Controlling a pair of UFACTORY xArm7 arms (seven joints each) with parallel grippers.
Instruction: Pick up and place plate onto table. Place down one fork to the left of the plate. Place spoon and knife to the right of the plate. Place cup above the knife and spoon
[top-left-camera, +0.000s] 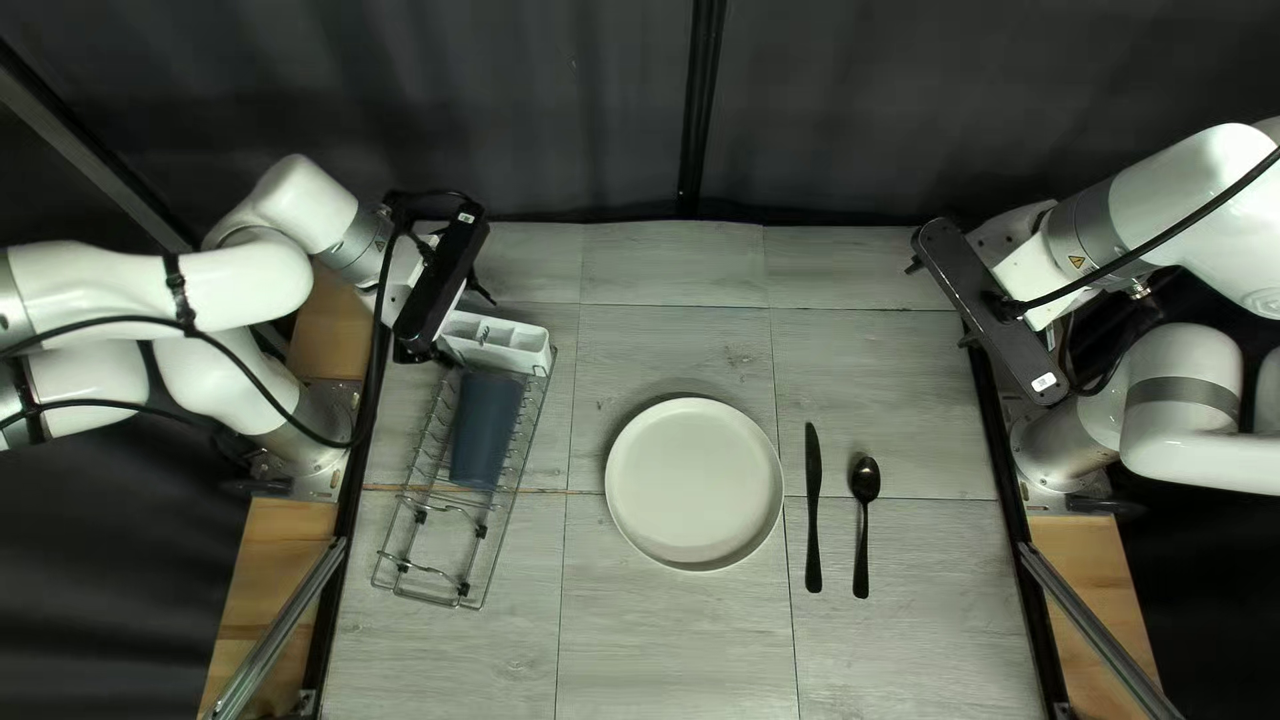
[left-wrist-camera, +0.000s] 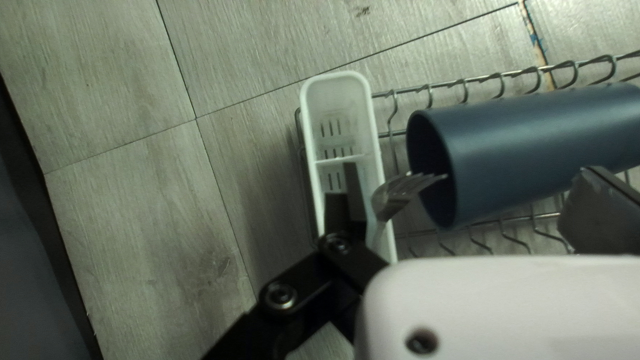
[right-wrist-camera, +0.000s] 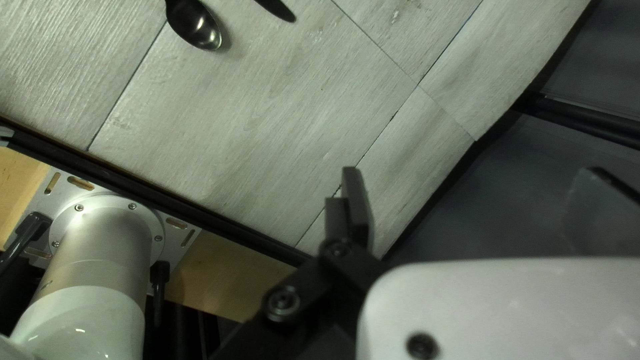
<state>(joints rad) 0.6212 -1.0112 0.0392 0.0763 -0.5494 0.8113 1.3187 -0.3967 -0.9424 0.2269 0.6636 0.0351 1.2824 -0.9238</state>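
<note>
1. The silver-coloured, slender metal fork (left-wrist-camera: 395, 200) stands tines-up in the white, narrow plastic cutlery holder (left-wrist-camera: 337, 75), between the spread fingers of the black two-fingered left gripper (left-wrist-camera: 469, 168) and nearer to one of them. No grip is seen; whether that finger is touched cannot be told.
2. The fork should be centred before closing, so that it is not pushed aside. It is best pinched squarely below the tines, then drawn out along its own length; the light holder might otherwise be dragged along.
3. Ahead of the nearer finger, the holder's divider is seen. Beside the fork, the blue, smooth, tapered cup (left-wrist-camera: 527, 147) lies on its side in the silver wire rack (left-wrist-camera: 428, 89); its rim could be knocked by the tines or the farther finger.
4. Well apart from the left gripper, the round off-white plate (top-left-camera: 694, 480) is laid flat, with the slim black knife (top-left-camera: 814, 507) and the dark, oval-bowled spoon (top-left-camera: 866, 478) beyond it. The fork is to be set on the plate's rack side.
5. The black right gripper (right-wrist-camera: 470, 171) is spread above the table's far corner, with nothing pinched.
6. Beneath both grippers, the pale grey, wood-grained table (top-left-camera: 667, 627) is crossed by dark seams; behind it, a dark folded curtain (top-left-camera: 867, 107) is hung.
</note>
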